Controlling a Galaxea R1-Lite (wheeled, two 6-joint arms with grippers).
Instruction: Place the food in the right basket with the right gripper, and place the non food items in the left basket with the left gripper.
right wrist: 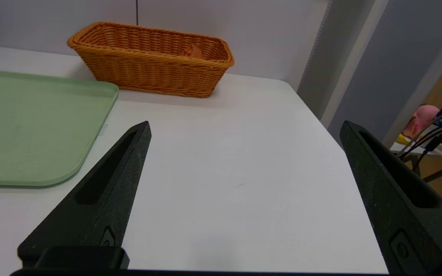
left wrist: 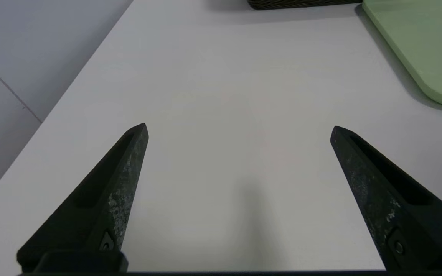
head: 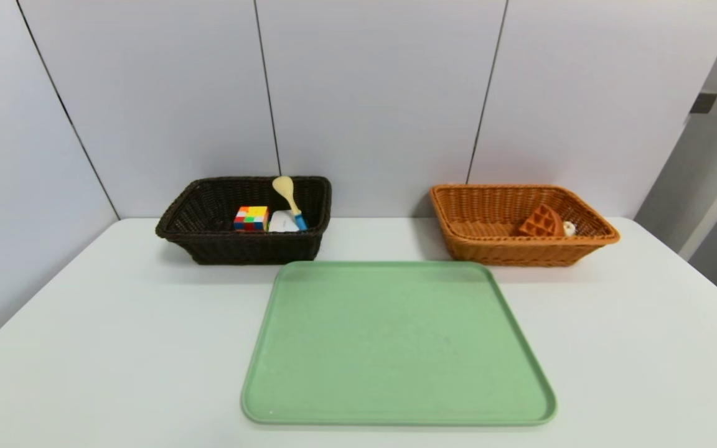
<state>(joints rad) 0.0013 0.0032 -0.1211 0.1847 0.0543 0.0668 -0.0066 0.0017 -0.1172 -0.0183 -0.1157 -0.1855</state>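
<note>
In the head view the dark brown left basket holds the multicoloured cube, the flat white case and the blue-handled wooden spoon, which leans on the basket's back wall. The orange-tan right basket holds the waffle wedge. Neither arm shows in the head view. My left gripper hangs open over bare table, with nothing between its fingers. My right gripper is likewise open and empty over the table, short of the right basket.
A flat green tray lies on the white table in front of both baskets. Grey wall panels close off the back and left. The table's right edge drops to a room with clutter beyond.
</note>
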